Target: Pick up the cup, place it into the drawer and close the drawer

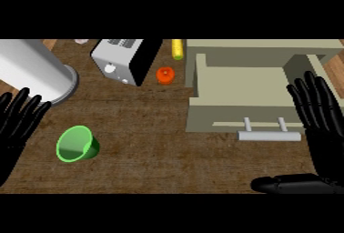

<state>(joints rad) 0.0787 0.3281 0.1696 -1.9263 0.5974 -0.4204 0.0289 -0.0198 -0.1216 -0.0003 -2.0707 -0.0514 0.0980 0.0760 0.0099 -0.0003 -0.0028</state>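
Counter [168, 150]: brown wood-grain top, seen steeply from above, carrying all items below.

Cup [76, 144]: bright green, open mouth tipped toward the viewer, standing on the counter at the lower left. It sits apart from the drawer, with bare counter between them, and nothing touches it.

Drawer [235, 84]: beige, pulled open from a beige cabinet at the upper right. Its interior shows as a pale flat floor with raised side walls. A light grey bar handle [269, 135] juts from its front panel on two short posts.

Left hand [17, 125]: black, at the view's left edge, fingers straight and spread, pointing up. It holds nothing and lies just left of the cup without touching it.

Right hand [319, 113]: black, at the view's right edge, fingers straight and extended upward beside the drawer's right wall, thumb lying out low toward the left near the bottom edge. It holds nothing.

Toaster [124, 59]: silver body with a black side, standing at the upper middle, left of the drawer.

Cylinder [37, 70]: large, white and grey, standing upright at the upper left.

Orange item [165, 75]: small, rounded, between the toaster and the drawer; kind unclear.

Yellow item [177, 49]: narrow, upright in view, green at its lower end, just above the orange item; kind unclear.
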